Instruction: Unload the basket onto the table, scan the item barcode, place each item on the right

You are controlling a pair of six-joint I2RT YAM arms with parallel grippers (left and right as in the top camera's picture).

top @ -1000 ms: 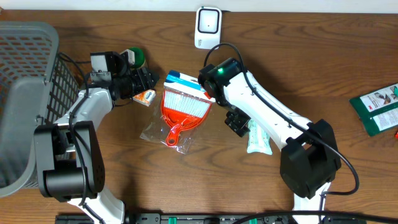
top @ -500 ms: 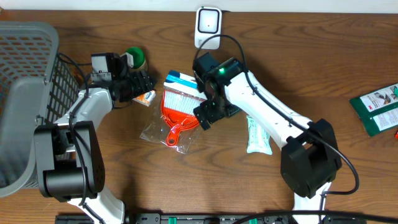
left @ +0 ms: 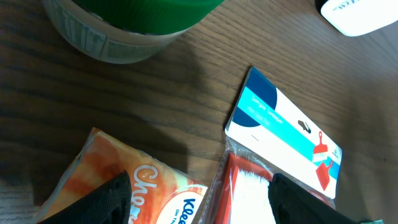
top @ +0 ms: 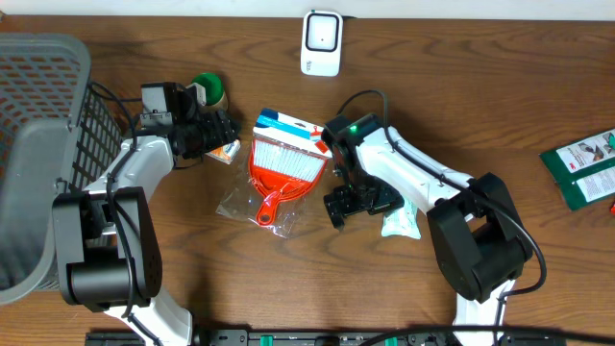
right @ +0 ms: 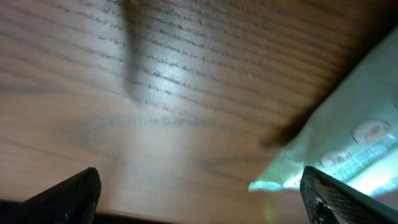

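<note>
The white barcode scanner (top: 322, 42) stands at the table's back edge. A red dustpan-and-brush pack (top: 282, 165) lies in the middle, with an orange tissue pack (top: 225, 149) to its left. My left gripper (top: 229, 129) hovers open just behind the tissue pack. In the left wrist view the tissue pack (left: 155, 186) and the brush pack's edge lie between the open fingers (left: 112, 199), untouched. My right gripper (top: 339, 209) is open and low, beside a teal packet (top: 400, 217). The right wrist view shows bare wood between the fingertips (right: 69, 193) and the teal packet (right: 348, 146) by the right one.
A green-lidded tub (top: 208, 89) sits behind the left gripper. A grey wire basket (top: 38, 154) fills the left side. A green flat package (top: 582, 169) lies at the far right edge.
My right arm swung from over the brush pack's top toward the front and right, ending low beside the teal packet. The left arm stayed put.
</note>
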